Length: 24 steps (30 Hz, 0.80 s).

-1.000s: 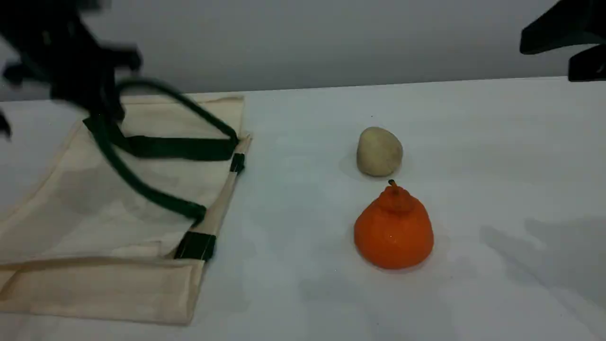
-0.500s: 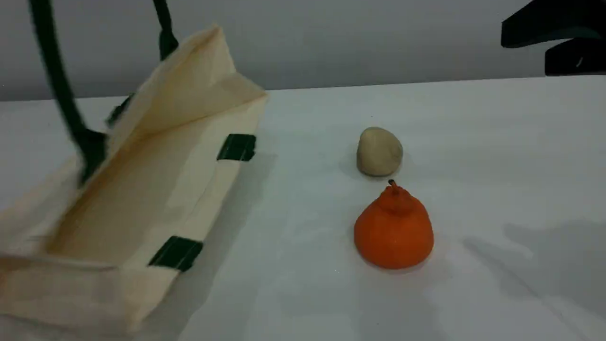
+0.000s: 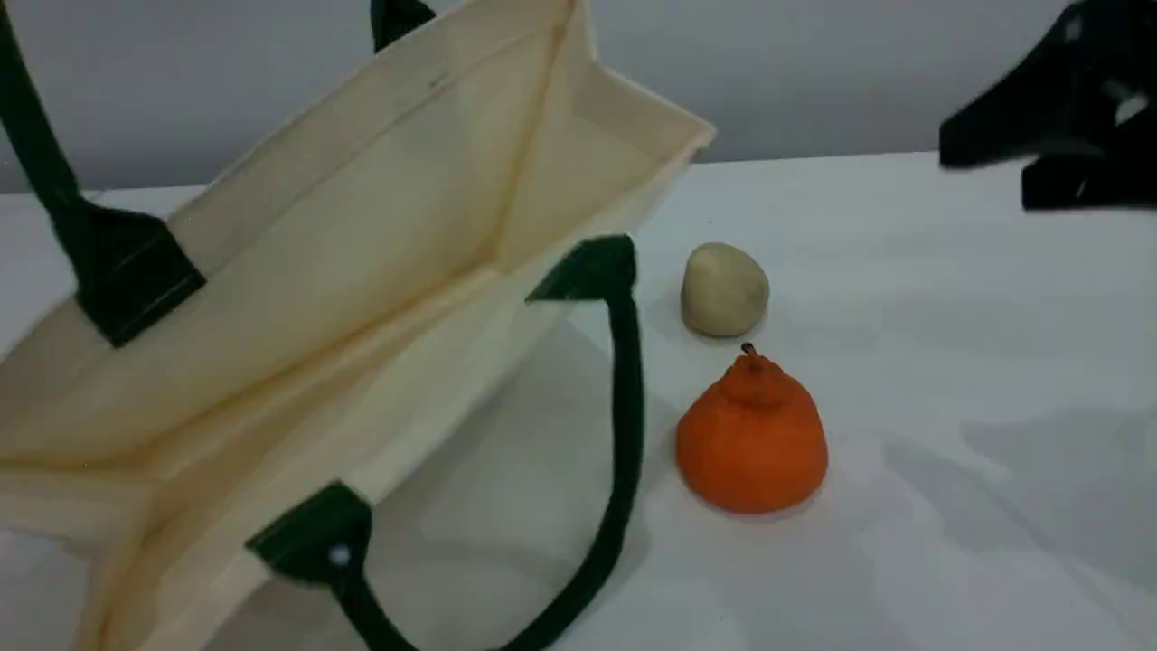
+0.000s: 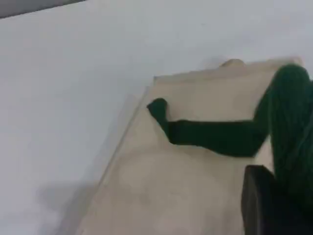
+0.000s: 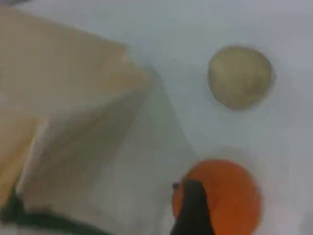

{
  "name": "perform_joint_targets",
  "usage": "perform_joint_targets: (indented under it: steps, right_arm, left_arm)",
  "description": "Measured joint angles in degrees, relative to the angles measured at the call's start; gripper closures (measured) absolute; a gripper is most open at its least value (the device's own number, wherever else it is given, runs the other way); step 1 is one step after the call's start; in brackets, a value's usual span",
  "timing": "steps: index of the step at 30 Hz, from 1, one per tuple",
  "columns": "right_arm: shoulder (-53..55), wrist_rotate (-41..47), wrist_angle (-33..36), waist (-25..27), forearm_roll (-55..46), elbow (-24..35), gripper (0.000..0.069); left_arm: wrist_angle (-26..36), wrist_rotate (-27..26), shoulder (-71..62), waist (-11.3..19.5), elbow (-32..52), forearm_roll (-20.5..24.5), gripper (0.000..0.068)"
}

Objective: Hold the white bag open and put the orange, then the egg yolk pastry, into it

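The white bag point(image 3: 362, 235) hangs tilted above the table's left half, its mouth gaping toward the right. One green handle point(image 3: 36, 154) rises out of the top edge, and the other handle point(image 3: 624, 407) dangles to the table. In the left wrist view my left gripper point(image 4: 264, 205) is shut on the green handle point(image 4: 288, 127), above the bag's cloth point(image 4: 195, 166). The orange point(image 3: 752, 443) stands right of the bag, with the egg yolk pastry point(image 3: 723, 289) just behind it. My right gripper point(image 3: 985, 172) hovers open and empty at the upper right. Its fingertip point(image 5: 193, 210) overlaps the orange point(image 5: 230, 196) only in the right wrist view.
The white table point(image 3: 949, 362) stretches to the right of the fruit and to the front. A grey wall point(image 3: 813, 72) rises behind the table's far edge. The dangling handle's loop lies a short way left of the orange.
The bag has risen from lying flat and now gapes wide, swinging rightward toward the pastry, with its lower handle dropped. The right gripper has come down and slightly left. Orange and pastry have not moved.
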State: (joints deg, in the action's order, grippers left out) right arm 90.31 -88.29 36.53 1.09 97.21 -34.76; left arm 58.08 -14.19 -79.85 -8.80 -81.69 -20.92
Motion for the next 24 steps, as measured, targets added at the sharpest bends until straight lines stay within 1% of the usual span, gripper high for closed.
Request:
perform_joint_targets:
  steps: [4,7,9,12,17,20,22,24]
  right_arm:
    - [4.23,-1.74,3.62,0.00,2.54,0.00,0.0187]
    - [6.48,-1.74,5.51,-1.15,3.00,0.00,0.0187]
    - [7.59,-1.74,5.51,-3.18,3.00,0.00,0.0187]
    - [9.04,-1.69,2.96,-7.28,2.65,-0.36,0.0187]
    - [10.99,-1.61,-5.78,-14.04,2.77,-3.80,0.0187]
    - [12.35,-1.61,-7.99,-16.73,2.87,-6.38,0.0187]
    - [13.30,-1.61,-9.21,-17.81,2.87,-8.01,0.0187]
    - [13.90,-1.61,-11.93,-18.31,2.87,-8.93,0.0187]
  left_arm:
    - [-0.71,2.76,-0.05,0.00,-0.04,4.79,0.0610]
    - [-1.03,2.62,-0.04,0.05,-0.04,4.64,0.0610]
    - [-1.11,2.62,-0.04,0.05,-0.04,4.33,0.0610]
    - [-1.11,2.45,-0.04,0.05,-0.04,4.33,0.0610]
    - [-1.11,2.45,-0.04,0.05,-0.04,3.84,0.0610]
    - [-1.06,2.30,-0.04,0.05,-0.04,3.73,0.0610]
    - [-1.06,1.82,-0.04,0.05,-0.04,3.27,0.0610]
    - [-0.92,1.38,-0.04,0.05,-0.04,2.60,0.0610]
